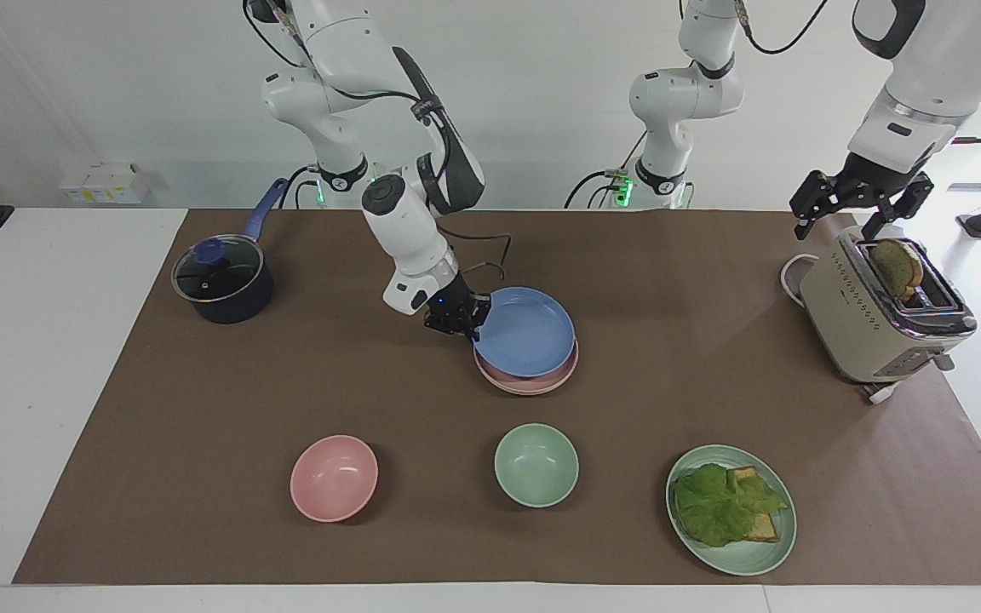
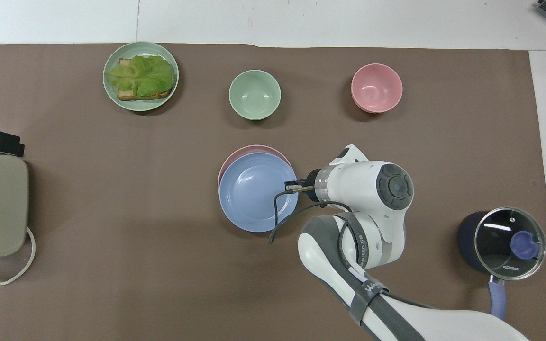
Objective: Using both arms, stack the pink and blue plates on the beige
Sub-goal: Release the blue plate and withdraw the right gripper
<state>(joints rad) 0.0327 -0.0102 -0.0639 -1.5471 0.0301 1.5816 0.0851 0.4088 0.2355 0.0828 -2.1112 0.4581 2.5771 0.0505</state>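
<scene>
Blue plate mid-table, low over pink plate, nearly centred on it, slightly offset toward robots; whether resting cannot tell. Beige plate not visible, presumably under pink. Toaster at left arm's end: left gripper waits over it, fingers spread, clear of stack. Right gripper pinches blue plate's rim at edge toward right arm's end, so plate stays level and bowl unobstructed for seating.

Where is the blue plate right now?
Mid-table, the blue plate is held at its rim by the right gripper, over the pink plate.
</scene>
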